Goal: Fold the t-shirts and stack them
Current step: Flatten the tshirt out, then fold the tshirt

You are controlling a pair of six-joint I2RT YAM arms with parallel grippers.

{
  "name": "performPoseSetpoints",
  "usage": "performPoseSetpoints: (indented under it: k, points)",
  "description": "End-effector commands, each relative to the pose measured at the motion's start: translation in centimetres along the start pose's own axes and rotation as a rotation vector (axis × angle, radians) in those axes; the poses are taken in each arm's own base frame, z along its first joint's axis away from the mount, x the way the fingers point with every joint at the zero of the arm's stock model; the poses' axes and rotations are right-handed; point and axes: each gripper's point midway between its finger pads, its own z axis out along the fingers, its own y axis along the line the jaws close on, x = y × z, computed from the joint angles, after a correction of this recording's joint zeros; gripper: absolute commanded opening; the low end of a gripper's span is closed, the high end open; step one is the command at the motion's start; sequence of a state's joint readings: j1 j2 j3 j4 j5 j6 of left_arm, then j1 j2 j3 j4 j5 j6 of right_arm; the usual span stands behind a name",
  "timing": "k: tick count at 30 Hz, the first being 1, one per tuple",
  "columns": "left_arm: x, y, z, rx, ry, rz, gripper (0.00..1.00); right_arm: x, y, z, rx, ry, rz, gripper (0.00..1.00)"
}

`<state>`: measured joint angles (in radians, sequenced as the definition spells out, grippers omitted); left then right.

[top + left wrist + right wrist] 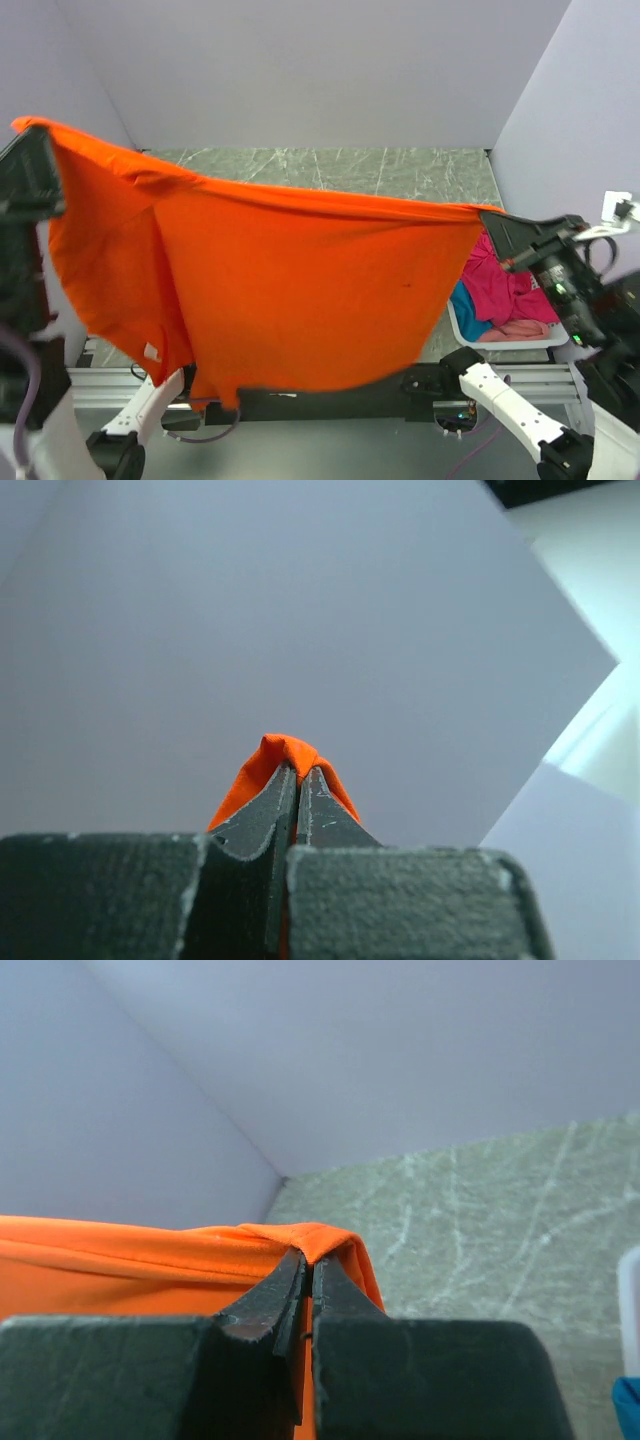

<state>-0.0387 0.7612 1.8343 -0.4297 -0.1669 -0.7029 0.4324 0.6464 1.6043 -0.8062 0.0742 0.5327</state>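
We hold the orange t-shirt (300,290) aloft above the tabletop (400,170), stretched from 9 to 3 o'clock: left claw (297,780) clamped on one top corner, right claw (308,1265) on the other, cloth hanging toward 6 o'clock between them.

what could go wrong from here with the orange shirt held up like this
1. The left fingers and right fingers each pinch only a small fold of the orange shirt; pulled tauter, a corner could slip out.
2. The hem hangs low at the near edge of the table and may snag there when laid down.
3. The right end is close to the basket; it might drag across it.
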Motion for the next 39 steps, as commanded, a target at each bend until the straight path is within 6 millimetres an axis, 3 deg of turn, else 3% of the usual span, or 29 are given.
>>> performPoseSetpoints:
  k: [1,2,4,5,7,8,10,11,13,14,15,16,17,18,19,20,21,22,23,24,25,26,28,33,36,37,39]
  points:
    - [6.8,3.9,5.9,-0.078,0.150,0.099,0.01,2.0,-3.2,3.7,0.158,0.051,-0.049,0.00]
    - [9.5,5.8,7.6,-0.118,0.199,0.117,0.01,2.5,-4.1,4.7,0.195,0.053,-0.055,0.00]
    - [12.8,7.5,9.3,-0.118,0.266,0.156,0.01,3.4,-6.4,7.0,0.312,0.057,-0.079,0.00]
    - [16.7,10.0,10.5,-0.145,0.348,0.178,0.01,3.7,-7.3,8.0,0.356,0.056,-0.089,0.00]
    - [20.4,11.9,11.9,-0.131,0.412,0.212,0.01,5.9,-10.3,10.8,0.475,0.107,-0.123,0.00]
    - [24.6,15.1,12.5,-0.166,0.492,0.252,0.01,7.3,-11.5,12.3,0.496,0.138,-0.127,0.00]
    - [28.3,17.7,13.3,-0.167,0.554,0.288,0.01,11.2,-14.1,15.7,0.526,0.246,-0.123,0.00]
    - [32.4,21.1,13.2,-0.205,0.637,0.333,0.01,11.6,-15.5,17.5,0.525,0.239,-0.111,0.00]
    - [36.3,24.1,13.4,-0.199,0.709,0.389,0.01,17.2,-18.7,20.4,0.522,0.385,-0.106,0.00]
    - [40.4,27.5,13.3,-0.237,0.789,0.404,0.01,18.3,-19.8,22.1,0.500,0.392,-0.099,0.00]
    - [42.6,29.0,13.2,-0.239,0.837,0.411,0.01,19.6,-20.4,23.4,0.470,0.430,-0.088,0.00]
    - [44.5,30.6,13.2,-0.250,0.876,0.427,0.01,23.2,-22.9,25.0,0.494,0.517,-0.080,0.00]
    - [48.5,33.8,13.0,-0.296,0.956,0.423,0.00,22.7,-24.0,26.8,0.502,0.506,-0.078,0.00]
    - [50.3,35.2,12.9,-0.316,0.995,0.420,0.00,23.7,-25.4,27.9,0.529,0.536,-0.074,0.00]
    - [51.8,36.7,12.9,-0.344,1.023,0.422,0.00,27.6,-28.3,28.9,0.563,0.639,-0.061,0.00]
    - [54.8,39.1,12.5,-0.388,1.078,0.407,0.00,28.8,-29.6,29.3,0.590,0.688,-0.053,0.00]
    - [56.1,40.1,12.4,-0.397,1.095,0.403,0.00,27.6,-29.9,31.6,0.575,0.665,-0.051,0.00]
    - [57.1,41.0,12.4,-0.413,1.101,0.399,0.00,30.7,-32.0,32.1,0.595,0.737,-0.035,0.00]
    - [58.8,42.2,12.0,-0.424,1.115,0.381,0.00,31.4,-32.7,32.6,0.600,0.761,-0.031,0.00]
    - [59.4,42.7,12.2,-0.424,1.102,0.373,0.00,30.5,-32.7,34.3,0.589,0.734,-0.035,0.00]
    - [60.0,43.0,12.1,-0.429,1.096,0.362,0.00,32.1,-34.1,34.6,0.611,0.763,-0.027,0.00]
    - [60.7,43.7,11.5,-0.436,1.105,0.358,0.00,31.6,-34.0,35.6,0.599,0.746,-0.033,0.00]
    - [61.0,43.7,12.0,-0.423,1.065,0.342,0.00,32.2,-34.8,36.3,0.601,0.746,-0.033,0.00]
    - [60.8,44.0,11.7,-0.458,1.059,0.333,0.00,31.4,-35.6,36.6,0.629,0.712,-0.052,0.00]
    - [60.0,43.5,10.9,-0.492,1.070,0.313,0.00,30.5,-34.7,36.2,0.611,0.710,-0.054,0.00]
    - [59.0,42.5,11.2,-0.499,1.056,0.291,0.00,30.5,-34.5,36.0,0.605,0.717,-0.054,0.00]
    - [58.2,43.0,9.5,-0.566,1.059,0.287,0.00,30.2,-33.9,35.4,0.599,0.720,-0.042,0.00]
